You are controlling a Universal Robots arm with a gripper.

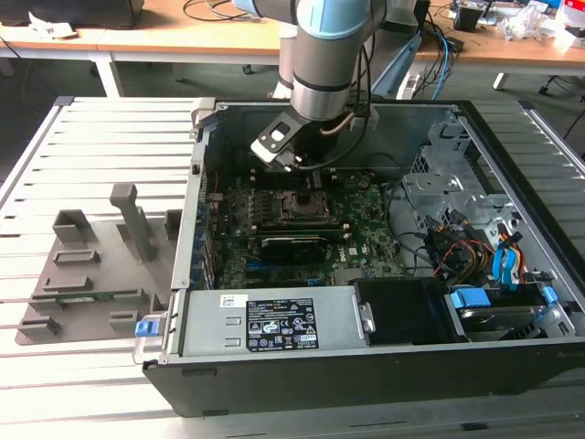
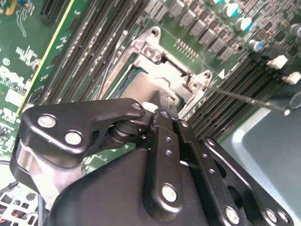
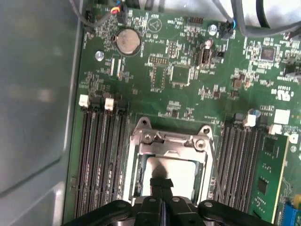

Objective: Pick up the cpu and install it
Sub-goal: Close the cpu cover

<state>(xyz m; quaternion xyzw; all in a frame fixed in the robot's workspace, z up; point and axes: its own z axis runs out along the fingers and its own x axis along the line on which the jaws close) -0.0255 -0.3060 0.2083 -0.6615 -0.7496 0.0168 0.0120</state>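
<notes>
The cpu, a silvery-grey square, lies flat inside the metal socket frame on the green motherboard. My gripper hangs right over it with its two black fingers pressed together, their tips at or just above the chip's top, nothing between them. In the second wrist view the shut gripper covers most of the cpu, with the socket frame beyond it. In the exterior view the gripper reaches down into the open computer case above the socket.
Rows of black memory slots flank the socket on both sides. A thin socket lever sticks out sideways. An expansion card, a drive cage and cables fill the case. Grey holder blocks stand at the exterior view's left.
</notes>
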